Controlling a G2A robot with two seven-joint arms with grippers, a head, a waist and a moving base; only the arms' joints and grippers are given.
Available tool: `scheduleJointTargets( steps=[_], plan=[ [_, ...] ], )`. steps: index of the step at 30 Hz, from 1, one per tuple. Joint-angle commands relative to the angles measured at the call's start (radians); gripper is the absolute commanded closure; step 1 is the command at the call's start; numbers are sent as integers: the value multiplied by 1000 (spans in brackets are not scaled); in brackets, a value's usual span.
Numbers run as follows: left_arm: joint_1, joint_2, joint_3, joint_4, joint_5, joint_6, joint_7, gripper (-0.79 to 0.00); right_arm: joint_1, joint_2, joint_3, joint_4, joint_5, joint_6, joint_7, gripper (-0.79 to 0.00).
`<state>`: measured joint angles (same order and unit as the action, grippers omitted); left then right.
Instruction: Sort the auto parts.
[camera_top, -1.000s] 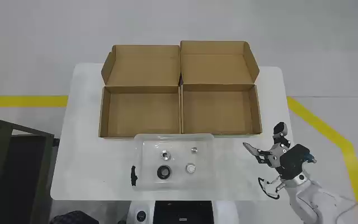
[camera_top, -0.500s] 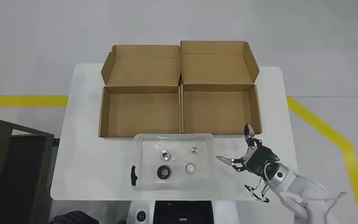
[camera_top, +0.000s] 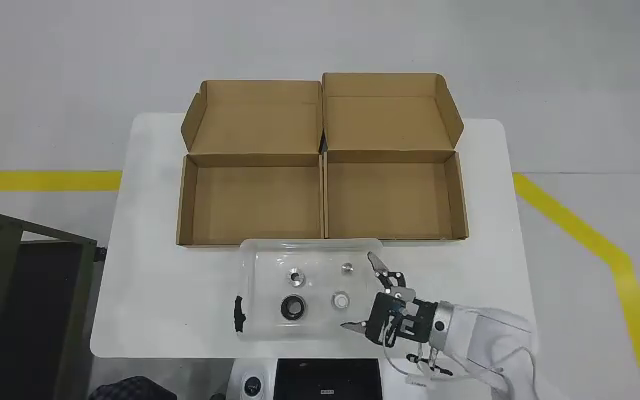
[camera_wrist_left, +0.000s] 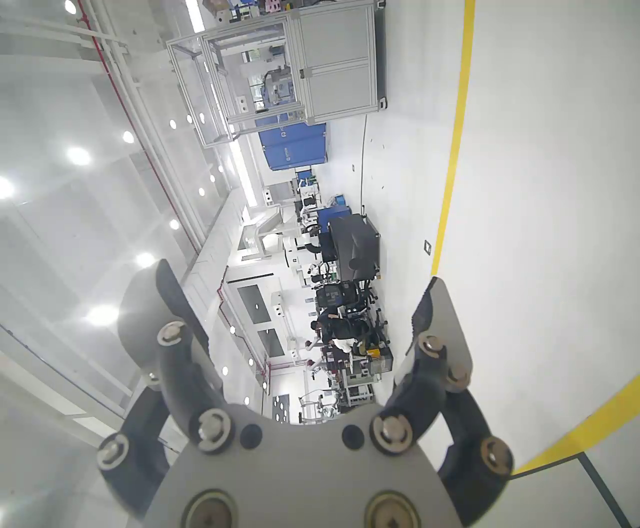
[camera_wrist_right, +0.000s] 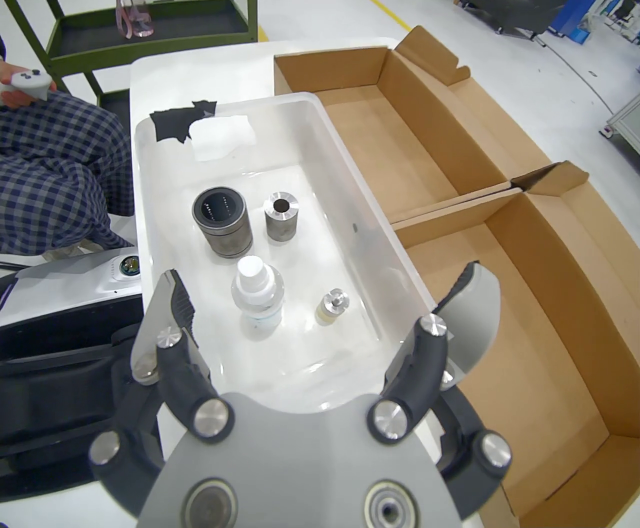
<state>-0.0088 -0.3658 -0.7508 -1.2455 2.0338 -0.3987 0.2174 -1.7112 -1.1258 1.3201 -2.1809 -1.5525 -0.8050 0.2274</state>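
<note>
From above, the auto parts (camera_top: 293, 308) in the clear bin (camera_top: 310, 241) are small but can be told apart. The right pincer (camera_wrist_right: 322, 277) hides the bin's near end, and the picture's edge cuts off one cardboard box (camera_wrist_right: 525, 325).

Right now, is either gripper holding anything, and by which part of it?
Nothing is held. The right gripper hangs open above the clear tray, touching nothing. The left gripper is open and empty too.

White tbl (camera_top: 150, 250), yellow floor tape (camera_top: 60, 180), dark cart (camera_top: 50, 300)
</note>
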Motion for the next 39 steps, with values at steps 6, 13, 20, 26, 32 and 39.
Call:
scheduleJointTargets(
  steps=[6, 13, 20, 26, 32, 39],
  plan=[
    [0, 0, 0, 0, 0, 0, 0, -785, 53, -4, -73, 34, 2, 24, 72, -785],
    [0, 0, 0, 0, 0, 0, 0, -785, 103, -5, -117, 76, 42, 25, 143, -785],
    [0, 0, 0, 0, 0, 0, 0, -785, 129, -3, -131, 105, 73, 29, 185, -767],
    [0, 0, 0, 0, 0, 0, 0, -785, 135, 2, -136, 117, 79, 20, 215, -699],
    [0, 0, 0, 0, 0, 0, 0, -785, 141, 6, -150, 124, 75, 21, 229, -496],
    [0, 0, 0, 0, 0, 0, 0, -785, 152, 9, -174, 130, 66, 17, 246, -351]
  ],
)
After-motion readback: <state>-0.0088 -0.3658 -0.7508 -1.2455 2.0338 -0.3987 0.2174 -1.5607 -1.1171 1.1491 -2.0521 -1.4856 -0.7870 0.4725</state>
